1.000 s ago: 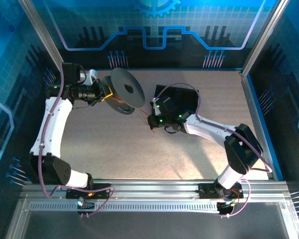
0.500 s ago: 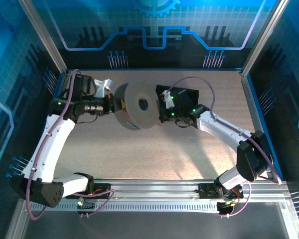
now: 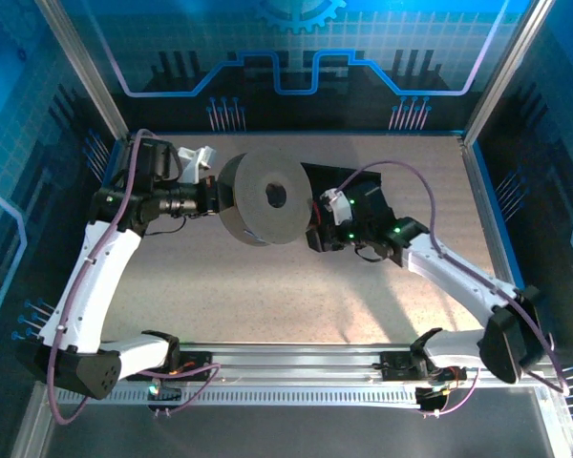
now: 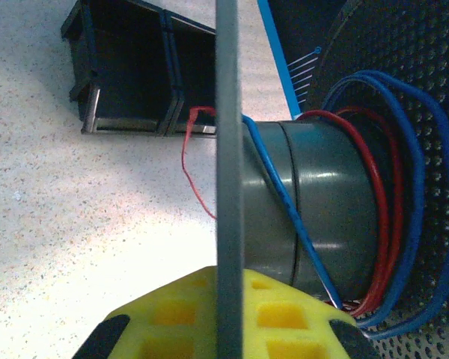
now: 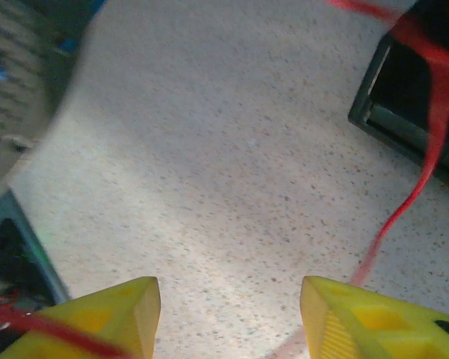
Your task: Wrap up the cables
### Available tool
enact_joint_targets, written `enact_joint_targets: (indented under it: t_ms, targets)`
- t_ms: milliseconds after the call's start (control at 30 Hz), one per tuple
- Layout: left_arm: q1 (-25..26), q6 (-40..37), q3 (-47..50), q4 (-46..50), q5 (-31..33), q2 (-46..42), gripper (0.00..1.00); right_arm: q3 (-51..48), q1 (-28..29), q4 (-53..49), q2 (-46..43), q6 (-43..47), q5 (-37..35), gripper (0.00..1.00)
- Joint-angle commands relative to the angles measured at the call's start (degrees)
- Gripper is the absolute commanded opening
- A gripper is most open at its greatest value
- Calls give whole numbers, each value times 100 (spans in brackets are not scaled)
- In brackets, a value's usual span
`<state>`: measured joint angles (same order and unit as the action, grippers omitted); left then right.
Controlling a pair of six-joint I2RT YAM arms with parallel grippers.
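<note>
My left gripper (image 3: 213, 197) is shut on the rim of a grey spool (image 3: 267, 198) and holds it above the table. In the left wrist view the flange edge (image 4: 228, 164) runs between the yellow fingers (image 4: 165, 314). The blue cable (image 4: 284, 200) and the red cable (image 4: 184, 161) are wound round the hub (image 4: 322, 217), and a loose red end hangs to the left. My right gripper (image 3: 317, 235) stands open just right of the spool. Between its yellow fingertips (image 5: 359, 321) is bare table, and the red cable (image 5: 434, 112) trails past on the right.
A black box (image 3: 349, 186) lies on the speckled table (image 3: 267, 296) behind the right gripper; it is also in the left wrist view (image 4: 127, 90). Blue walls with metal posts enclose the table, and a metal rail runs along the near edge (image 3: 296, 367).
My right gripper has opened, let go of the red cable, and drawn back right and up. The left arm swung the spool rightward a second ago and now moves it slowly.
</note>
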<state>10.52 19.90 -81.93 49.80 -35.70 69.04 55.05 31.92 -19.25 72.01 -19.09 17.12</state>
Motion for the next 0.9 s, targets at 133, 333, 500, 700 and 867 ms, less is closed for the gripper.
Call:
enact_joint_targets:
  t_ms: [133,333,500,700,867]
  targets:
    - [29,-492,-362,-182,-385,-16,0,-176,-609,-259,-1088,-262,1123,73]
    - [29,-626,-453,-116,-402,5,0,-278,-1324,-326,-1642,-632,1932,78]
    - [29,-732,-533,30,-481,-13,0,-244,-1730,-778,-1569,-408,1792,76]
    - [29,-642,-565,37,-455,-65,0,-823,-1663,-245,-1503,-533,1699,72]
    - [29,-406,-517,-149,-429,-81,0,-1364,-1113,629,-1511,-732,1741,70]
